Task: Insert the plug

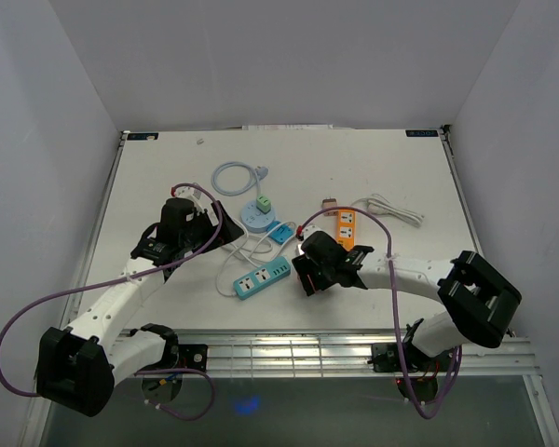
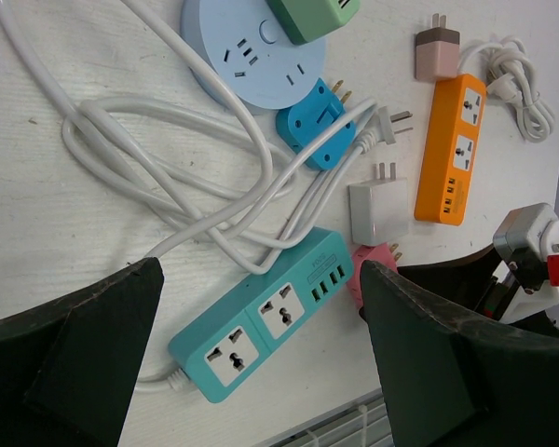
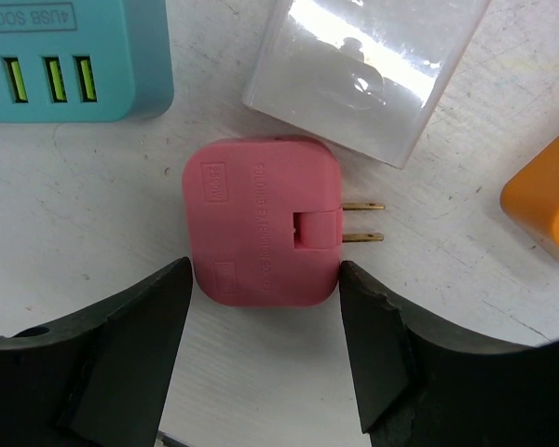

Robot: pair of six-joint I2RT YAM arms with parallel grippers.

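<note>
A pink plug adapter (image 3: 261, 228) lies flat on the white table, its two brass prongs pointing right. My right gripper (image 3: 264, 279) is open. Its fingertips stand either side of the adapter's near edge, just at its corners, and I cannot tell whether they touch it. The teal power strip (image 1: 263, 277) lies just left of it; its USB end shows in the right wrist view (image 3: 65, 56). My left gripper (image 2: 261, 279) is open and empty, above the white cables beyond the teal strip (image 2: 261, 317) with its two sockets facing up. The pink adapter also shows in the left wrist view (image 2: 371, 256).
A white adapter (image 3: 363, 74) lies just beyond the pink one. An orange power strip (image 1: 347, 226) is to the right. A round blue socket (image 1: 256, 216), a blue adapter (image 1: 279, 233) and looped white cables (image 2: 168, 158) lie beyond the teal strip.
</note>
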